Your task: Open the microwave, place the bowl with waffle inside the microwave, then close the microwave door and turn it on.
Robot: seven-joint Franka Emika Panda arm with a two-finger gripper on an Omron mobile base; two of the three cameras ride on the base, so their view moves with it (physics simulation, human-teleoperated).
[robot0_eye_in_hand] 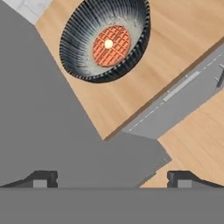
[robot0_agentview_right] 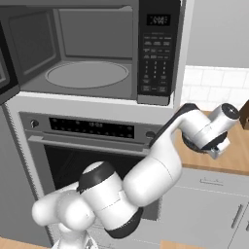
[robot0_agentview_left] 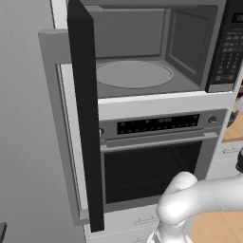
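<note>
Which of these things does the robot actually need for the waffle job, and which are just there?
Needed:
microwave, standing open
microwave door, swung wide
bowl holding the waffle, on the wooden counter
end effector

Just there:
oven
drawer handle

Bowl (robot0_eye_in_hand: 78, 52): dark blue-black wall, fine ribbed striping running rim to centre, paler grey-white toward the bottom. Waffle (robot0_eye_in_hand: 111, 45): orange-red, square grid pattern, small pale yellow-white dot at its middle.

Desk (robot0_eye_in_hand: 175, 39): light wood, faint grain lines, darker brown front edge; grey cabinet front below it with a lighter grey bar handle.

Microwave (robot0_agentview_right: 87, 48): grey interior, lighter grey round turntable (robot0_agentview_right: 87, 74). Keypad panel (robot0_agentview_right: 156, 53): black, rows of small pale markings. Microwave door (robot0_agentview_left: 85, 114): black.

Oven (robot0_agentview_left: 152, 166): grey front, black control strip with pale markings, dark window.

Arm (robot0_agentview_right: 146, 180): white with dark joints. Claw (robot0_eye_in_hand: 112, 179): dark fingertips with grey faces.
</note>
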